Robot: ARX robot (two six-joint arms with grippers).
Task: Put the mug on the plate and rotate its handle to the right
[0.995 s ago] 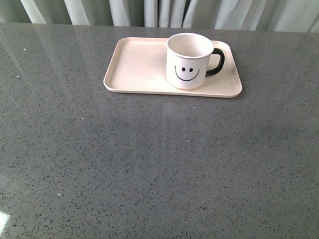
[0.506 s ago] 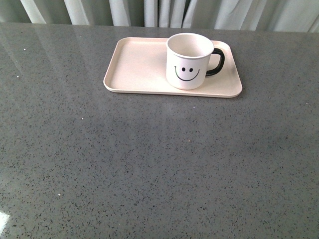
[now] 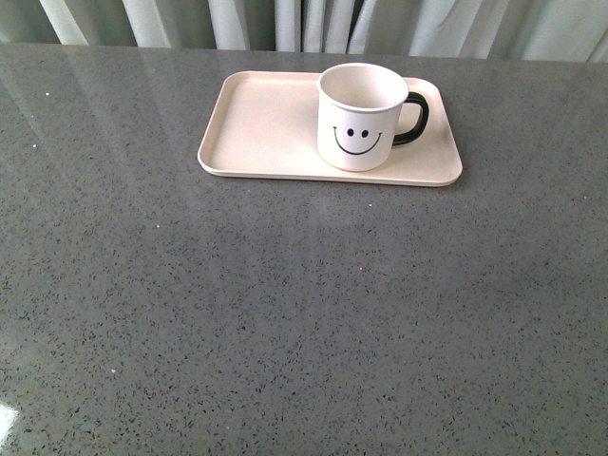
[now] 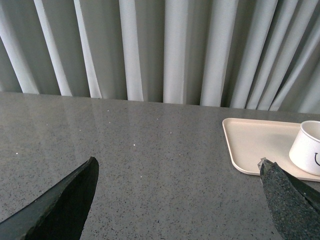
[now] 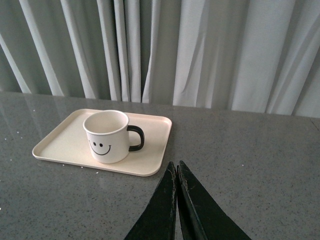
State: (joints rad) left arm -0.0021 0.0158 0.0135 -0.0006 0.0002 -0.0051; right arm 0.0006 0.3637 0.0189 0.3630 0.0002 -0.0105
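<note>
The white mug (image 3: 362,116) with its black smiley face stands upright on the right half of the pale pink plate (image 3: 256,123). Its black handle (image 3: 414,119) points to the right in the front view. Neither arm shows in the front view. In the left wrist view my left gripper (image 4: 177,165) is open over bare table, with the plate (image 4: 255,142) and the mug (image 4: 307,147) off to one side. In the right wrist view my right gripper (image 5: 176,166) is shut and empty, apart from the plate (image 5: 65,142) and the mug (image 5: 106,136), whose handle (image 5: 136,138) shows.
A grey speckled tabletop (image 3: 285,313) fills the front view. Pale pleated curtains (image 3: 285,24) hang behind the table's far edge, just beyond the plate.
</note>
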